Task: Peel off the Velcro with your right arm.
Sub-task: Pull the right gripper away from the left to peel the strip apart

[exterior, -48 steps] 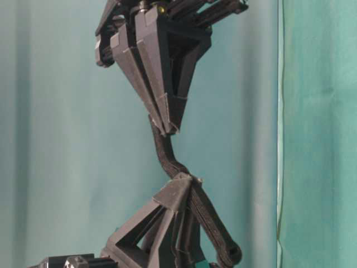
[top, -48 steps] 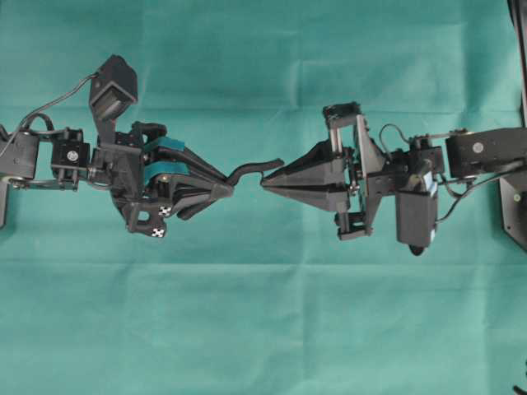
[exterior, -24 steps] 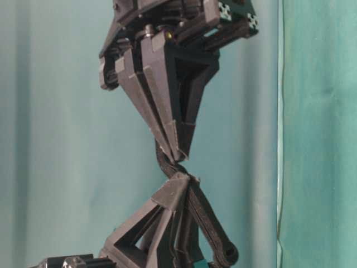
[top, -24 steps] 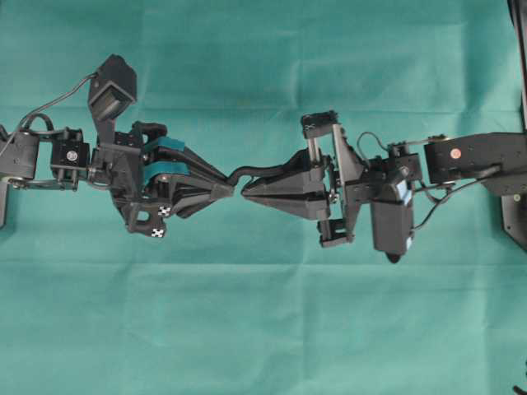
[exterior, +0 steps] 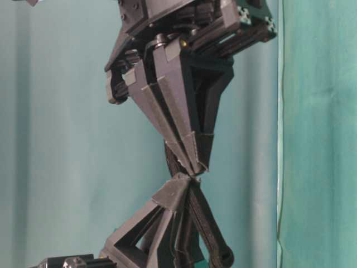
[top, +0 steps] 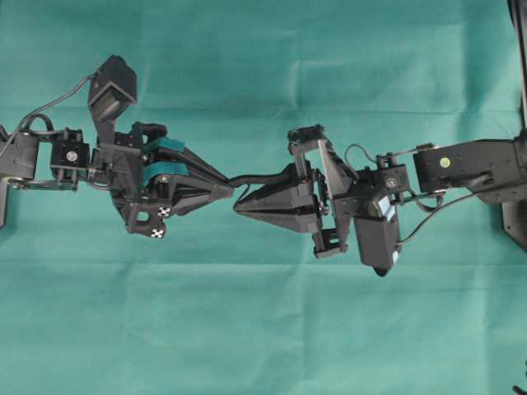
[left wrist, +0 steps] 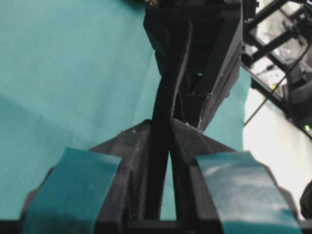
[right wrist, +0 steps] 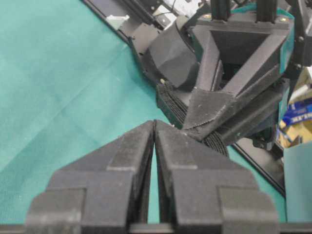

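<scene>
The right gripper [top: 239, 208] is fully closed with a thin layer of the Velcro between its tips; they sit just beside the left gripper [top: 230, 188]. The left gripper is clamped narrowly on the Velcro [top: 262, 177], whose free length runs along the outside of the right fingers [left wrist: 214, 58]. With that thin layer held in the closed jaws, pulling away would peel it further.

You'll find almost nothing readable here. In the right wrist view, a blue box [right wrist: 298, 113] at the right edge carries white lettering cut off by the frame, too partial to read. The left arm's black-and-white checker markers [top: 161, 221] carry patterns only, no characters.
</scene>
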